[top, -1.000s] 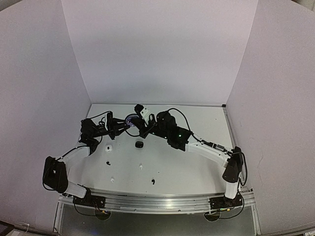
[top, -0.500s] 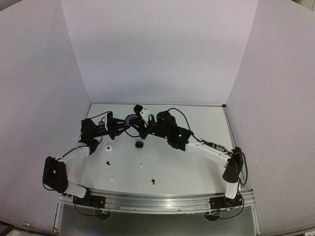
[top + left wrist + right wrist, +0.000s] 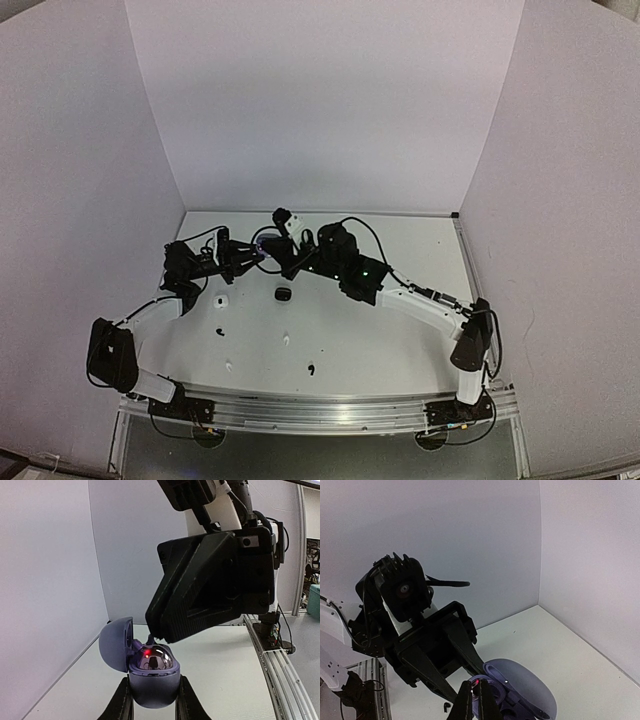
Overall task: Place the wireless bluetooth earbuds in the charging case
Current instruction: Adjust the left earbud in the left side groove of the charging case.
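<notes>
Charging case cut by bottom edge in right wrist view – right gripper tips hide part of its wells. From above, specks on table too small to name.

White table under me, white panels boxing it in on three sides. Metal rail along its near edge. Teal box beyond the rail, cropped at my view's edge.
</notes>
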You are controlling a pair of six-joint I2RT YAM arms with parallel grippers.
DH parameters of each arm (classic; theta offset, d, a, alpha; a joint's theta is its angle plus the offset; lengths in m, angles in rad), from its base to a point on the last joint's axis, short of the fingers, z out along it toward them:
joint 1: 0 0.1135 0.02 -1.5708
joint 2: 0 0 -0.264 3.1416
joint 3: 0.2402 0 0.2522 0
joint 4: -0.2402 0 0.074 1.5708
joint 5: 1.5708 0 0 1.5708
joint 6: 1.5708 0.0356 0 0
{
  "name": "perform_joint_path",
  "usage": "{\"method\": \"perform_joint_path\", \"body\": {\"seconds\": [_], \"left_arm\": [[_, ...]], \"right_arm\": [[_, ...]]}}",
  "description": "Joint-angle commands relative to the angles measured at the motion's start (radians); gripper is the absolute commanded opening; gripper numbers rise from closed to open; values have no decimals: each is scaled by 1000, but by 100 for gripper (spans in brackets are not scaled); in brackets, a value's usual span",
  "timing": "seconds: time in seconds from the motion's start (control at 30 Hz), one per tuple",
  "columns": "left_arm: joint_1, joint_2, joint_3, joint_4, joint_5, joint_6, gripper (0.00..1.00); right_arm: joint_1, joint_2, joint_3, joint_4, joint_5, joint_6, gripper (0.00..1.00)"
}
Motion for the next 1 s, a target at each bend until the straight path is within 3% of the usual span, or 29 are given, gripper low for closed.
{"method": "perform_joint_path", "body": {"seconds": [0.0, 0.6, 0.97], "left_arm": [[-3, -4, 30, 39, 4, 15, 0], [-2, 3, 42, 28, -17, 8, 0], [-2, 0, 38, 21, -18, 24, 0]], "right_arm": [[9, 21, 27, -18, -4, 21, 2], [39, 86, 64, -173, 81, -65, 0], [64, 129, 154, -325, 223, -159, 0]]}}
